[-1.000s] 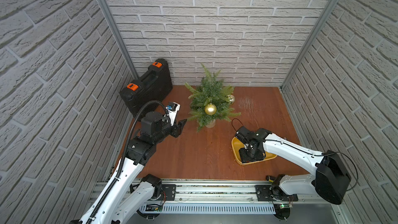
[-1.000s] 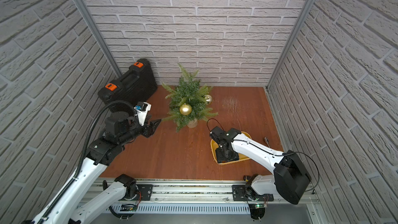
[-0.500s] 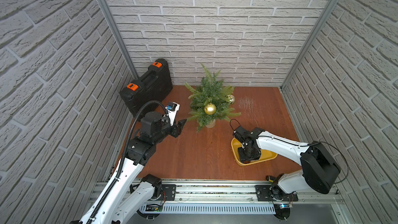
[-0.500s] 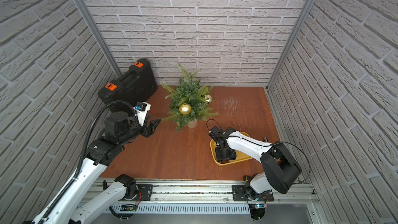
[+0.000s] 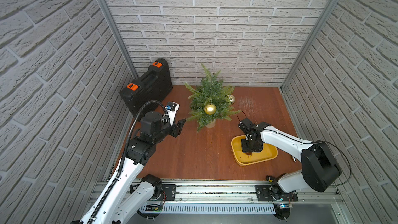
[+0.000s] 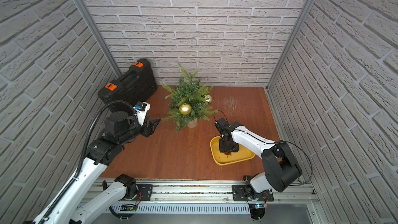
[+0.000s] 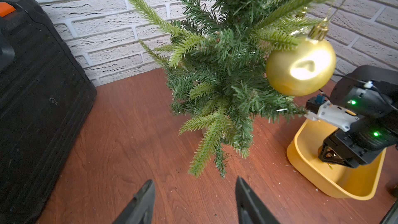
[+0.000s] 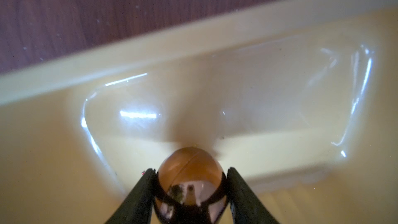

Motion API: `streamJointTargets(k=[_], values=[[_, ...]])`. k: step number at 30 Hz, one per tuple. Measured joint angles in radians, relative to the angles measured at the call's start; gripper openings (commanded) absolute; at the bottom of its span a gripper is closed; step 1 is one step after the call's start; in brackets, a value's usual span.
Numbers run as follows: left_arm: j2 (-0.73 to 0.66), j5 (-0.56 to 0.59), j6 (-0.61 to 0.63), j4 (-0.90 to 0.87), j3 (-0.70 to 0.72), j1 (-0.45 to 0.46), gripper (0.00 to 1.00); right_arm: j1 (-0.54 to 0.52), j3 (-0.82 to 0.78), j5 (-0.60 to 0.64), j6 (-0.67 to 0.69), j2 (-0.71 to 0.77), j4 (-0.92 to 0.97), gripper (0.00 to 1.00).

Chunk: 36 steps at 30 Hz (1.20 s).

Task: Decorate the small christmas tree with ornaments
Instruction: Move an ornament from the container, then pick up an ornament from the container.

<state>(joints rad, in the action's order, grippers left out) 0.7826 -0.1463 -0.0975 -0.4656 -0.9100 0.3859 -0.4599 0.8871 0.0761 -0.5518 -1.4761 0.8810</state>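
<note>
Nearest the rail, inside the shallow yellow plastic tray (image 5: 267, 155), the dark bronze-brown glossy round bauble (image 8: 190, 190) was pinched between the black fingers (image 8: 140, 197) of the right hand (image 8: 191, 171). It was held low over the tray floor; whether it was touching the floor could not be told. Its cap and loop were hidden, so their direction could not be told either.

The step in hand was judged to be the pickup of the last ornament. A slow, straight lift over the rim would be advised, with even pressure kept up, since so slick a sphere could be squeezed out sideways.

Farther out, the left hand (image 7: 195, 181) was spread and empty above the reddish wooden table (image 5: 193, 154), aimed at the lower branches.

Beyond it the small green artificial christmas tree (image 5: 212, 95) stood in its pale pot (image 5: 210, 124). One matt gold bauble (image 5: 210, 108) was hung on the near face and one shiny gold bauble (image 5: 230, 99) on the right flank. A bare left-side branch would best be chosen.

Behind, a black plastic case (image 5: 148, 87) was leaned against the wall.
</note>
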Motion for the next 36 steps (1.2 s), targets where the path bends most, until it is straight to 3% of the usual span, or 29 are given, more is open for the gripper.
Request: streamJointTargets(k=[11,36], values=[[0.0,0.0,0.0,0.0,0.003,-0.006,0.61,0.029,0.017,0.072,0.011,-0.036,-0.023,0.64],[0.0,0.0,0.0,0.0,0.003,-0.006,0.62,0.053,-0.026,0.156,0.018,-0.035,-0.082,0.62]])
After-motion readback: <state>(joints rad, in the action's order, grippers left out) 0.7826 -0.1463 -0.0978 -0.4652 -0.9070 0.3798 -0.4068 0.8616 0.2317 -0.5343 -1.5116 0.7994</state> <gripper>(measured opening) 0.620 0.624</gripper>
